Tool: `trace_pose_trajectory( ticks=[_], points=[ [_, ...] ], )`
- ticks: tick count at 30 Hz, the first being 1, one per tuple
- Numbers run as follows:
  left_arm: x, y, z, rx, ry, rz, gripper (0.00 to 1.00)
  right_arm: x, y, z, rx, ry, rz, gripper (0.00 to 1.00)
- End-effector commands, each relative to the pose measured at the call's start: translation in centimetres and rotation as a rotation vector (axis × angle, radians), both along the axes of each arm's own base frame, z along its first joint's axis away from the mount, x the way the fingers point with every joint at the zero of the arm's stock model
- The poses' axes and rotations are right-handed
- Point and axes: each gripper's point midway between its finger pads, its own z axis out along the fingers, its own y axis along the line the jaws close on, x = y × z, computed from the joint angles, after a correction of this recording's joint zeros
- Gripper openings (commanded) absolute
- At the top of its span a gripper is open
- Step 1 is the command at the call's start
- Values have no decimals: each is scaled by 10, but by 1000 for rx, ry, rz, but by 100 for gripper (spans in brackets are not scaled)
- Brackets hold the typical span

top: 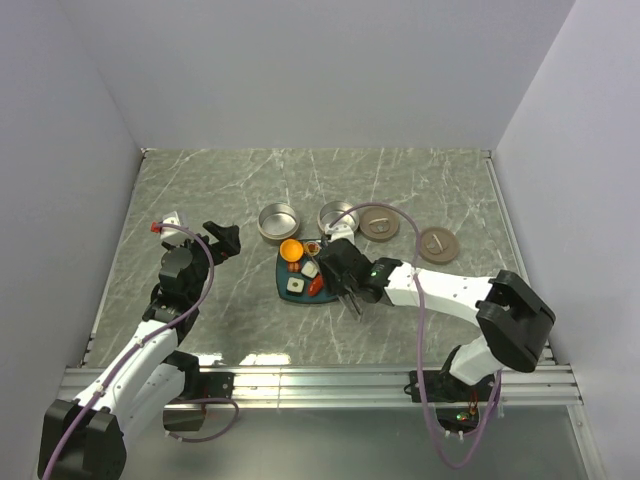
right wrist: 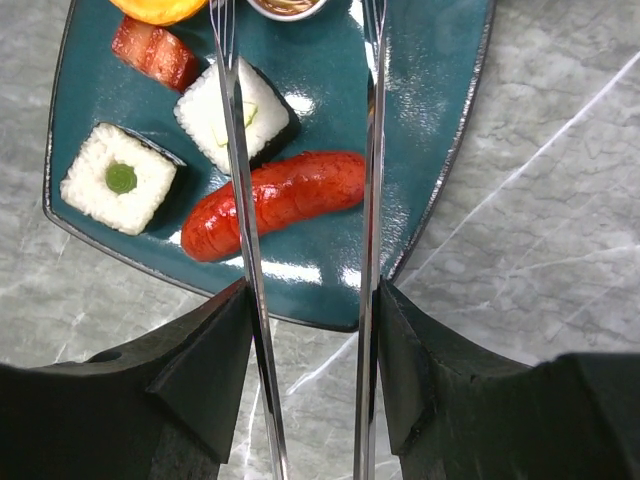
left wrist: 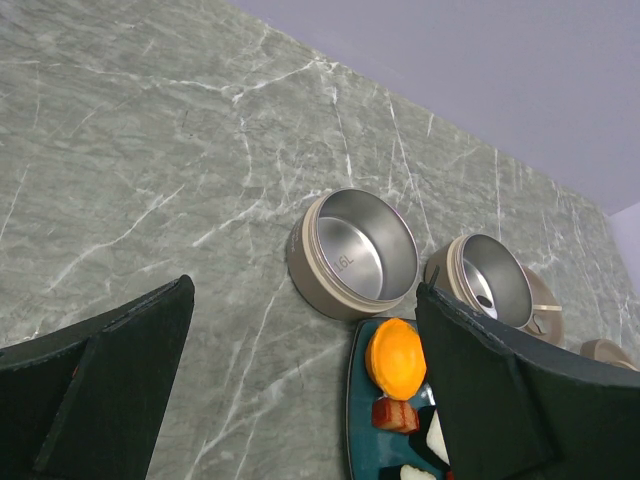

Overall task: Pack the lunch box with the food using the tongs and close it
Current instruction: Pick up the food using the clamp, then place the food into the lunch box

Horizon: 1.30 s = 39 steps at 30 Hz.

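In the right wrist view my right gripper [right wrist: 310, 300] is part open, holding the silvery tongs [right wrist: 240, 200], one pad against each thin arm. The tong arms stand apart over the teal plate [right wrist: 430, 120]. The left arm crosses a white block with a dark rim [right wrist: 262, 105] and the red sausage [right wrist: 290, 190]; the right arm passes just beyond the sausage's end. Another white block [right wrist: 120, 178], a red-brown piece [right wrist: 153, 52] and the orange round piece [left wrist: 396, 357] also lie on the plate. My left gripper [top: 222, 240] is open and empty, left of the plate.
Two round steel lunch box tins [top: 278, 221] [top: 338, 217] stand open just behind the plate. Their two flat lids [top: 379, 224] [top: 438, 244] lie to the right of them. White walls close the marble table [top: 200, 190] on three sides.
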Motion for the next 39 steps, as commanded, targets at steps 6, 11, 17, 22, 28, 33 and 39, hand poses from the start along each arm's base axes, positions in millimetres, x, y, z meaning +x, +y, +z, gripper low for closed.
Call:
trace_pose_trajectory(
  ticks=[6, 11, 17, 22, 28, 33, 39],
  points=[
    [2, -1, 12, -16, -45, -4, 99, 13, 21, 16, 39, -40, 4, 54],
    [2, 0, 13, -17, -48, -1, 99, 13, 19, 18, 33, -36, -5, 45],
    [2, 0, 13, -16, -47, -3, 99, 16, 10, 38, 33, -82, -35, 42],
    [2, -1, 13, -16, -47, -3, 99, 20, 9, 66, 66, -136, -39, 41],
    [2, -1, 12, -16, -45, -4, 99, 24, 4, 84, 69, -178, -54, 41],
    [3, -1, 11, -16, -42, -7, 100, 39, -9, 102, 72, -224, -105, 42],
    [2, -1, 12, -16, -47, -4, 99, 59, -24, 102, 74, -224, -153, 42]
  ],
)
